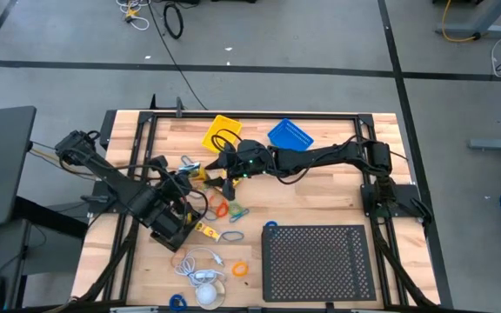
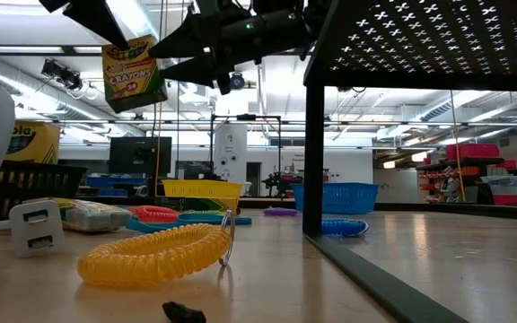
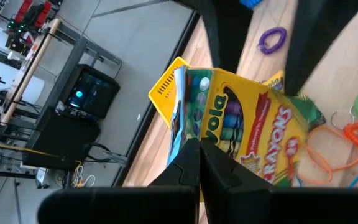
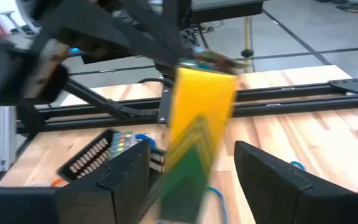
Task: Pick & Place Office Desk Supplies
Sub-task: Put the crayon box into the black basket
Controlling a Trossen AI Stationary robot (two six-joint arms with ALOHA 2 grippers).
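Yellow-and-green crayon box (image 3: 247, 127) is what you have pinched edge-on in the left gripper (image 3: 197, 163) jaws, pressed tight and lifted clear of the desk (image 1: 320, 196), while your right gripper (image 4: 191, 171) jaws stand spread wide on either side of it, not touching.

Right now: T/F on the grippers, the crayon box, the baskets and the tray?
1. The left gripper is shut on the crayon box. True.
2. The right gripper is shut. False: it is open, with the box between its fingers.
3. The crayon box lies on the table. False: the low view shows it held up in the air.
4. A yellow basket and a blue basket sit at the table's far edge. True.
5. The black perforated tray holds coloured loops. False: nothing shows on it.
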